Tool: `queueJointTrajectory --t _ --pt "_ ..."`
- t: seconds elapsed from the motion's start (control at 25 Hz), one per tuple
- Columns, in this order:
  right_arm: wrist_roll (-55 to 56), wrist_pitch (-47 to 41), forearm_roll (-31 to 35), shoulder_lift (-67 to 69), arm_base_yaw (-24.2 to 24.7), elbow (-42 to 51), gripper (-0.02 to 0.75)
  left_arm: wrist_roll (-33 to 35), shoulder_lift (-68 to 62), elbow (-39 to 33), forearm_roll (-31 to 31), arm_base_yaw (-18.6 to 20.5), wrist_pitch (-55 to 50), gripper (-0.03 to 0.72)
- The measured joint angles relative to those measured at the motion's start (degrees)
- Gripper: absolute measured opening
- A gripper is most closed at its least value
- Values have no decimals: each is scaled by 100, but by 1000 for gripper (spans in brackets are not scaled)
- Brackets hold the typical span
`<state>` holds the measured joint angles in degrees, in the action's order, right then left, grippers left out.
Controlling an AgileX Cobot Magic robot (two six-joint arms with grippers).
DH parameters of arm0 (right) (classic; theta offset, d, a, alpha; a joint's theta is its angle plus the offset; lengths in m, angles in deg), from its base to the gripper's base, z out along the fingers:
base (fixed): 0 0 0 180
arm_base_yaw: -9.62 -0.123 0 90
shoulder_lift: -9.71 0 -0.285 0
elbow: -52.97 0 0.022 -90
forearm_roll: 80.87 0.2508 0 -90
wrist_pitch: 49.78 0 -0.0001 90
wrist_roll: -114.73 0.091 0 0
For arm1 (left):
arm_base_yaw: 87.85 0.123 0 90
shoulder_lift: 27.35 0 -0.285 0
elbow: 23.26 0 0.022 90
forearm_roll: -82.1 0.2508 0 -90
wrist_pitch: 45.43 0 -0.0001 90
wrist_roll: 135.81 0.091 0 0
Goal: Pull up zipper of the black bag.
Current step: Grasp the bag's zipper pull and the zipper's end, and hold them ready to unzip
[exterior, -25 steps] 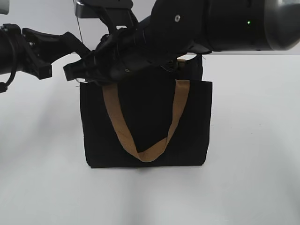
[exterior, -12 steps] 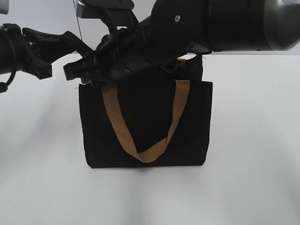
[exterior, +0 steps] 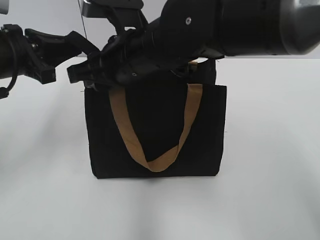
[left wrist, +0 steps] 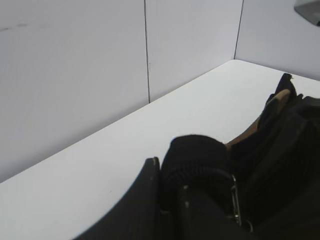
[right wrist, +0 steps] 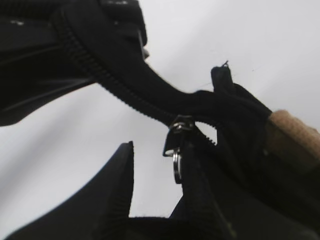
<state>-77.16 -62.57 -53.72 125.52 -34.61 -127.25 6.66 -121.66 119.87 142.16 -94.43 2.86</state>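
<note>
The black bag stands upright on the white table, its tan handles hanging down the front. My left gripper comes in from the left. In the left wrist view it is shut on a roll of the bag's black top-edge fabric. My right gripper reaches across to the bag's top left corner. In the right wrist view it is open. The zipper's slider sits just above its right finger, and the silvery pull ring hangs against that finger's inner side.
White table all round the bag, with white wall panels behind it. The big dark right arm crosses above the bag's top and hides the zip line in the exterior view.
Both grippers have stayed in place at the bag's top left corner. The bag has barely shifted.
</note>
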Motion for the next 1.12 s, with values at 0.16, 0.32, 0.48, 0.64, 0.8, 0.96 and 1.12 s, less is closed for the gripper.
queueJointTrajectory --t 0.16,0.32,0.48,0.64,0.8,0.96,1.12 --pt "73 164 4 25 0 0 258 0 0 0 52 0 155 25" --pt "126 249 4 25 0 0 128 0 0 0 103 0 262 25" --pt "158 276 47 27 0 0 -2 0 0 0 121 0 321 25" --pt "168 78 113 14 0 0 -4 0 0 0 126 0 300 25" --pt "168 -365 127 -199 0 0 -6 0 0 0 180 0 -27 25" --pt "170 -798 127 -508 11 0 -6 -176 0 0 610 0 -613 25" --pt "241 -1264 138 -535 124 0 -6 -1157 0 0 1256 -13 -1059 24"
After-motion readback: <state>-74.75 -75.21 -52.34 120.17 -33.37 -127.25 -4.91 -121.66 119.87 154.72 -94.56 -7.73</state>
